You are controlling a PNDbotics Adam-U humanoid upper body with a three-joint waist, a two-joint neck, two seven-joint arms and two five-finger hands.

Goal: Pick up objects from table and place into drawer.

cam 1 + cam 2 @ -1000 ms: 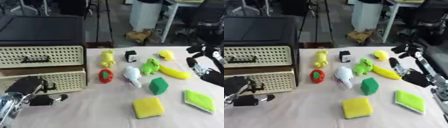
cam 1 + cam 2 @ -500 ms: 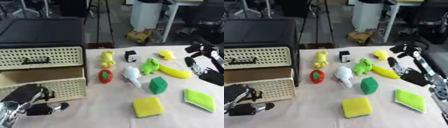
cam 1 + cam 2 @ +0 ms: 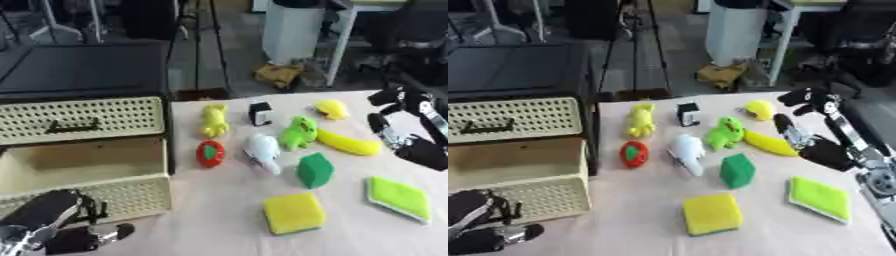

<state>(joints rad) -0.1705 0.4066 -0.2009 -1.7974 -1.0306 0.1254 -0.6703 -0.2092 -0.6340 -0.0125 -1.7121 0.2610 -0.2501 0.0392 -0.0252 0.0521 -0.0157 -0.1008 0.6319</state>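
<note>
The lower drawer (image 3: 83,172) stood pulled out, its inside bare and open from above. Toys crowded the table's middle; the banana (image 3: 348,142) lay just beside the right hand (image 3: 820,145).

White bin (image 3: 297,31) on floor behind counter (image 3: 219,220). Tripod legs (image 3: 203,45) left of it. Brown lump (image 3: 278,76) at bin's base.

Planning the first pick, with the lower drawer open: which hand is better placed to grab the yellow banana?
Right. The right hand hovers open beside the yellow banana; the left hand sits low before the open cream perforated drawer.
</note>
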